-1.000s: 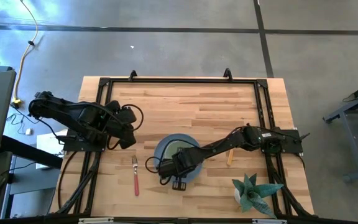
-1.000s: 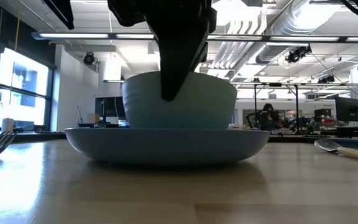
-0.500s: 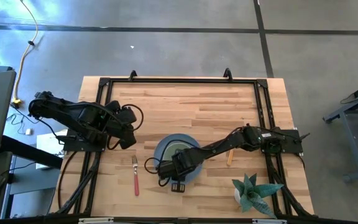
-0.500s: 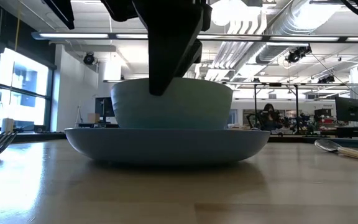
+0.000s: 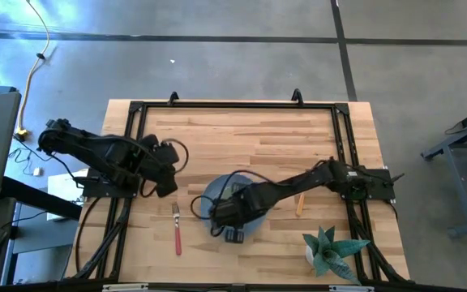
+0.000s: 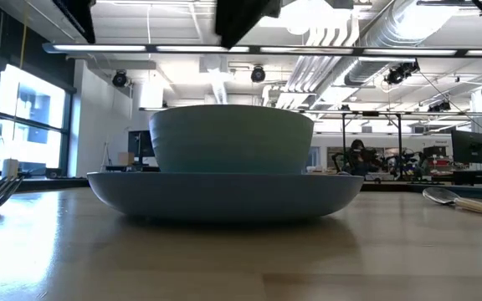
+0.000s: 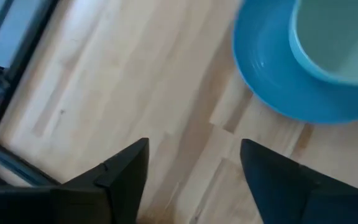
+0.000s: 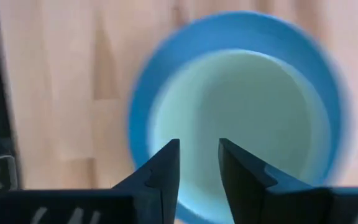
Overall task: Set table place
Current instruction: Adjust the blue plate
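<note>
The pale green bowl [image 6: 228, 138] stands upright in the round blue-grey plate [image 6: 224, 194] near the table's front middle. My right gripper [image 8: 197, 163] hangs open straight above the bowl [image 8: 247, 118], clear of its rim, fingers pointing down. The red-handled fork [image 5: 177, 229] lies left of the plate [image 5: 209, 192], and the orange-handled spoon [image 5: 301, 204] lies right of it. My left gripper [image 7: 194, 168] waits open over bare wood left of the plate [image 7: 272, 93].
A spiky teal-green potted plant [image 5: 331, 250] stands at the table's near right corner. The black rail frame [image 5: 233, 105] runs along the table's far and side edges. Bare wood [image 5: 250, 142] lies between the plate and the far rail.
My right gripper has let go of the bowl's rim and gone straight up, out of the bowl. The bowl has shifted a little sideways in the plate and now stands alone there. The plate has stayed where it was.
</note>
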You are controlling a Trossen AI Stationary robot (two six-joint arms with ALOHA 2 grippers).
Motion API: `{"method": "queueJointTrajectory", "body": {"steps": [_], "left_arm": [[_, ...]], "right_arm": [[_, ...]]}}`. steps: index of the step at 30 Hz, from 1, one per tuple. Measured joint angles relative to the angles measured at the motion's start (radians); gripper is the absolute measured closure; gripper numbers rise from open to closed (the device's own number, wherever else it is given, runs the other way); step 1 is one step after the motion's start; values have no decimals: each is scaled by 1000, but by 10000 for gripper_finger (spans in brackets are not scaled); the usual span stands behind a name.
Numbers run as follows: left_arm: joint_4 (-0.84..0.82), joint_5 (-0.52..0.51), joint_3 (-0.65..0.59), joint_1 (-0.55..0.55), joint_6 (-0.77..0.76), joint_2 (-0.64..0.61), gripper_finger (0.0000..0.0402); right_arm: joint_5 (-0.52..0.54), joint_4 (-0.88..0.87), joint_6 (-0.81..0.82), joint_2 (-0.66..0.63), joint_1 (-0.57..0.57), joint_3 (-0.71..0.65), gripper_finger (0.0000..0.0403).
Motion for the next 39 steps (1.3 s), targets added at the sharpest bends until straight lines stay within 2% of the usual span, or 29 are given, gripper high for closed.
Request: {"method": "queueJointTrajectory", "body": {"steps": [3, 7, 10, 11, 14, 17, 24, 28, 33, 39], "left_arm": [[85, 26, -64, -61, -6, 8, 212], [307, 62, -179, -180, -27, 30, 301], [478, 66, -257, -262, -81, 64, 377], [532, 66, -279, -280, -113, 79, 388], [620, 75, -334, -317, -201, 131, 390], [718, 108, -361, -342, -222, 204, 399], [958, 232, -356, -357, -69, 394, 401], [971, 239, -323, -347, -14, 459, 401], [967, 214, -292, -328, 77, 480, 401], [969, 215, -285, -283, 123, 479, 402]], "right_arm": [[117, -124, 44, -51, 0, 1, 331], [239, -241, 112, -130, -2, 1, 390], [317, -276, 157, -188, -5, 3, 392], [337, -283, 171, -203, -5, 3, 389], [382, -281, 177, -246, -5, 3, 399], [417, -282, 177, -284, -5, 3, 400], [448, -281, 163, -322, -7, 3, 402], [450, -281, 145, -322, -15, 3, 403], [473, -281, 93, -327, -38, 3, 403], [523, -281, 79, -442, -83, 2, 403]]}}
